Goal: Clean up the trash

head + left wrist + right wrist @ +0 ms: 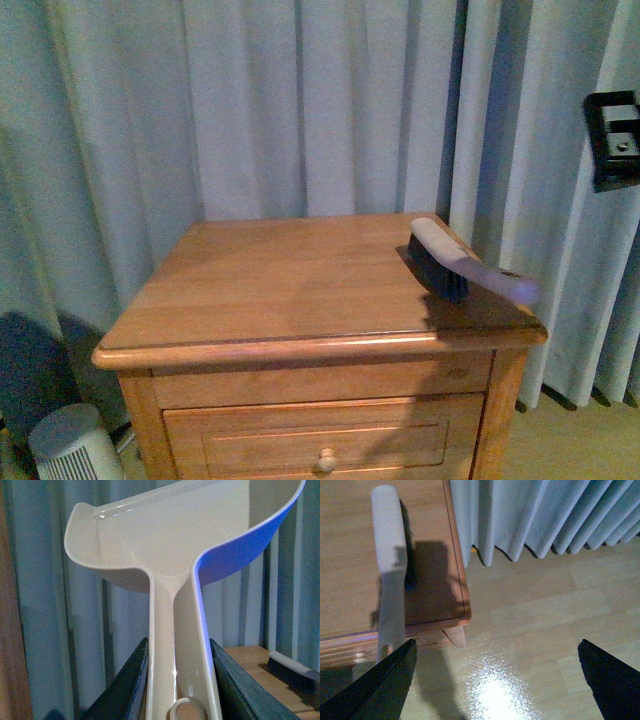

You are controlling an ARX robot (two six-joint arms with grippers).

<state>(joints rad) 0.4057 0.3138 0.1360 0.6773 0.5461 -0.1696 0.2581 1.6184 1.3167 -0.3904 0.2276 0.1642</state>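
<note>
No crumpled white paper wad shows in any view. My left gripper [177, 680] is shut on the handle of the pinkish-beige dustpan [165, 535], which stands upright in front of the curtain in the left wrist view. A hand brush [462, 262] with a pale handle and dark bristles lies on the right side of the wooden nightstand [290, 280], its handle end over the front right corner. It also shows in the right wrist view [390, 565] and the left wrist view [292, 670]. My right gripper [495, 680] is open and empty over the floor beside the nightstand's corner.
Grey-blue curtains [300, 100] hang behind the nightstand. A drawer with a round knob [325, 460] faces me. A white fan or heater [70, 445] stands on the floor at the lower left. A dark device [615, 140] shows at the right edge. Pale wood floor [545, 620] lies to the right.
</note>
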